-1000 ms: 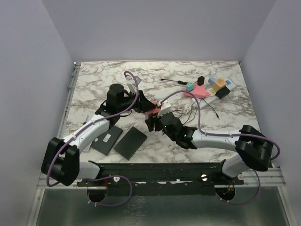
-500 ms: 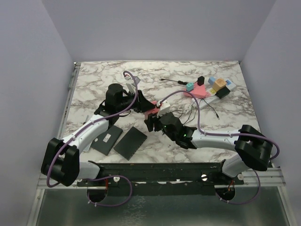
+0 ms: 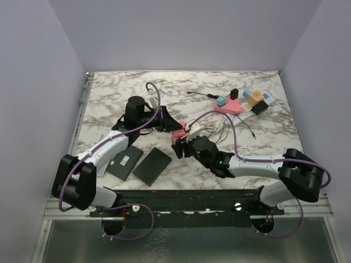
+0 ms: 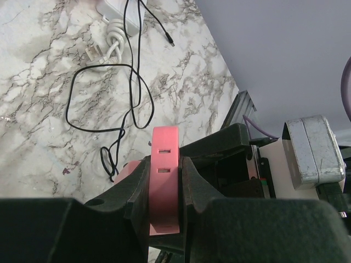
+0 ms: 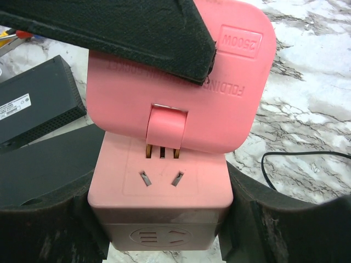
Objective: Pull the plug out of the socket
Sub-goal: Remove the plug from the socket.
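**Right wrist view: plug [image 5: 219,104] part-drawn from socket [image 5: 162,189]**

The step in hand is judged to be the pull itself. The socket, a pink cube, is grasped across its sides by the right hand [image 5: 162,219]. The plug, a flat pink folding piece, is clenched across its broad faces by the left hand [image 4: 164,181]. The pair appears to be held well above the worktop [image 3: 109,93], near its middle, where the two arms meet in the top view. A short length of the prongs [image 5: 162,152] is exposed between plug and socket face. The plug is therefore taken to be partly withdrawn but not yet free (the prong tips are hidden in the slots).

For the next move, a straight separation along the line of the prongs is called for, with the socket kept firmly braced. A twist could bind the prongs, or the thin plug could be lost from the left pads.

One plug and one socket are counted, and two hands, both occupied. Elsewhere, two flat black pads [image 3: 152,166] are seen beside the left arm. One white power strip [image 3: 253,104] carrying coloured blocks is seen at the far right. One loose black cable [image 4: 67,107] and one coiled white cord [image 4: 107,46] are also seen.
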`<control>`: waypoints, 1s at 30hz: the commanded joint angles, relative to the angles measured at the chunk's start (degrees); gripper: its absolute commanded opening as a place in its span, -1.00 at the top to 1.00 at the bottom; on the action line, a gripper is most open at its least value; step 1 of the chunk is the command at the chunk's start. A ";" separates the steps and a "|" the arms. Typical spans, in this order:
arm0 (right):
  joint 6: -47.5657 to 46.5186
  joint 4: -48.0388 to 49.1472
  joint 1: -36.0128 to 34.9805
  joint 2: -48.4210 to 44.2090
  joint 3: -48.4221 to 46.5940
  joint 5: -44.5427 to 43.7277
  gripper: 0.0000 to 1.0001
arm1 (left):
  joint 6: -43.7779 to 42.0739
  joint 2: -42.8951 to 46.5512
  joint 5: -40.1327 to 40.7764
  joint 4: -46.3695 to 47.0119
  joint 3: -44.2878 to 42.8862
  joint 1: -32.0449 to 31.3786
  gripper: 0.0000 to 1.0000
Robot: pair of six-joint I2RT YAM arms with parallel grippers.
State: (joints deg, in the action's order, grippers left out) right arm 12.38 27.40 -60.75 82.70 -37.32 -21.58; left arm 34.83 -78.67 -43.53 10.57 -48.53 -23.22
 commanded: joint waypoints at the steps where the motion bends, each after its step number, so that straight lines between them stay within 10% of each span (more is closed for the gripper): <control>1: -1.50 2.88 -0.80 -2.83 0.66 -1.92 0.99 | -2.75 -1.39 4.00 -0.10 -1.39 3.10 1.00; 30: 7.75 -0.33 1.33 -1.20 -1.36 -0.64 0.99 | -9.01 1.76 -1.52 0.13 -1.89 -2.11 1.00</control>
State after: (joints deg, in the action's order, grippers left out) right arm 18.63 26.39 -60.23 82.70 -37.43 -22.57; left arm 27.99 -78.43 -44.77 11.00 -49.06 -25.23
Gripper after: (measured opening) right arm 0.641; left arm 0.231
